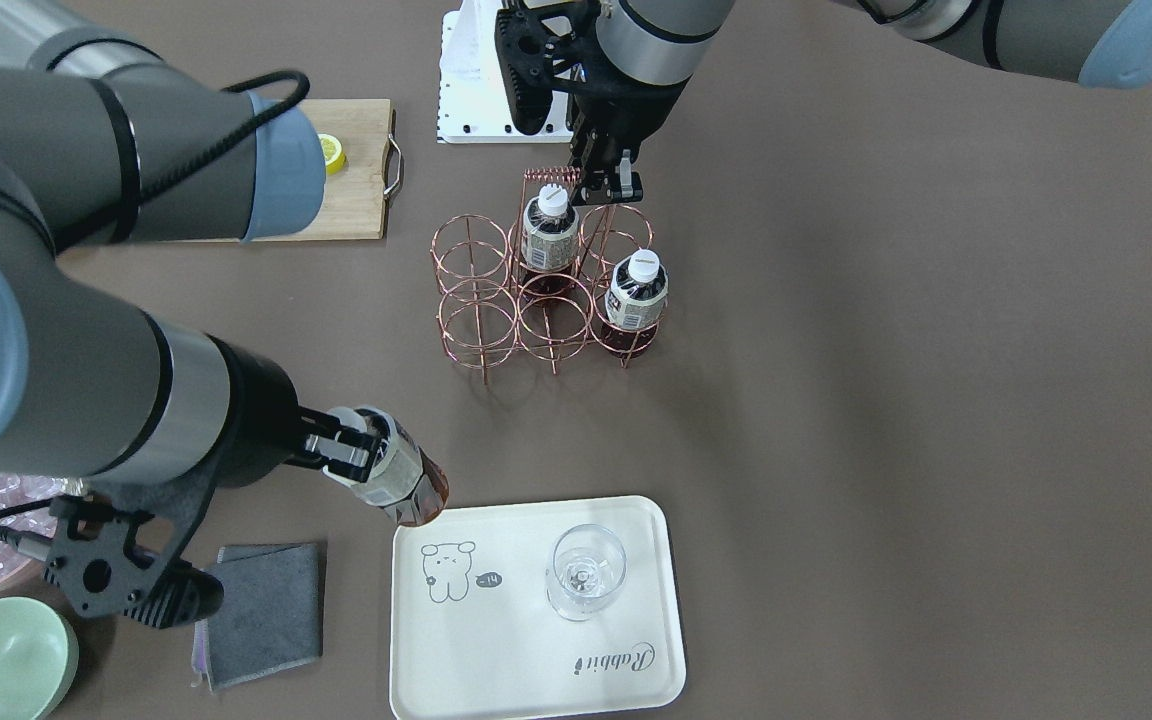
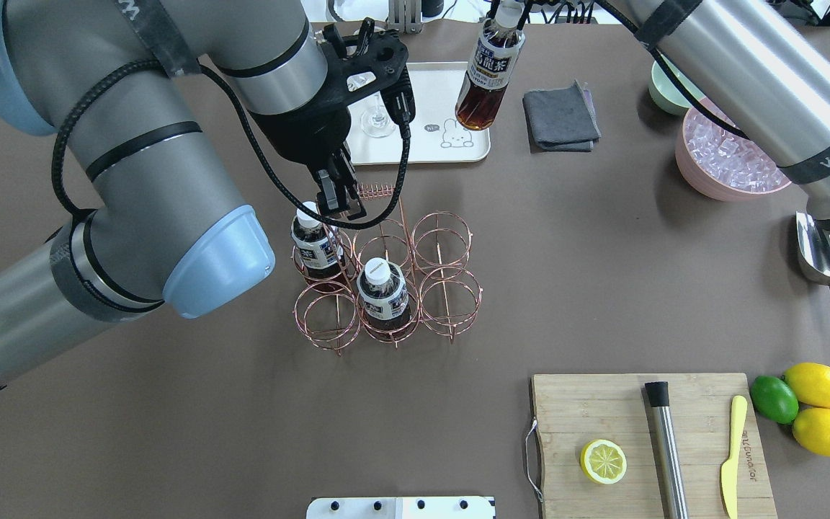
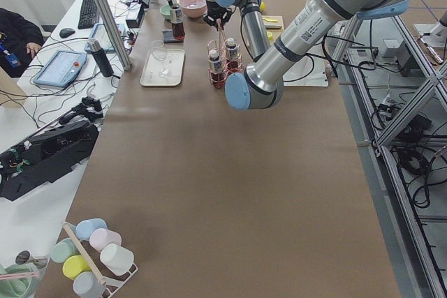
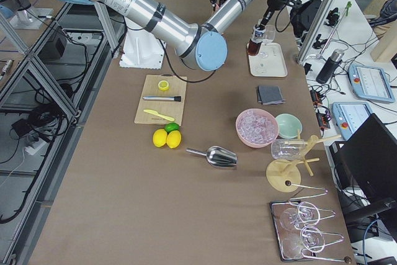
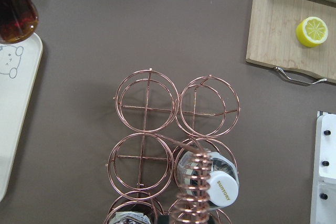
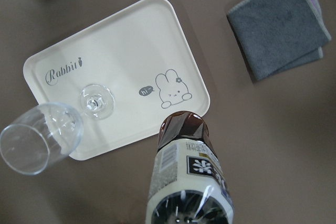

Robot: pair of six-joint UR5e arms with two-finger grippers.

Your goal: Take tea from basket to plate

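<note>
Over one corner of the cream-white rectangular tray [image 1: 496, 640] the right gripper [image 1: 351, 455] hangs clamped on a small clear bottle of dark tea [image 1: 404, 485] — tilted, base at the tray's edge. A clear stemmed glass [image 1: 586, 572] stands on the tray (bare surface beside it). Two matching bottles [image 1: 549, 235] fill two of six rings in the rose-gold wire rack [image 1: 518, 320]. The left gripper [image 1: 608, 185] is closed on the rack's coiled handle [image 1: 551, 175].

Dark brown tea [image 2: 478, 108], rose-gold wire basket [image 5: 148, 107], cream plate [image 1: 496, 650] with grey animal outline [image 1: 446, 572]
</note>
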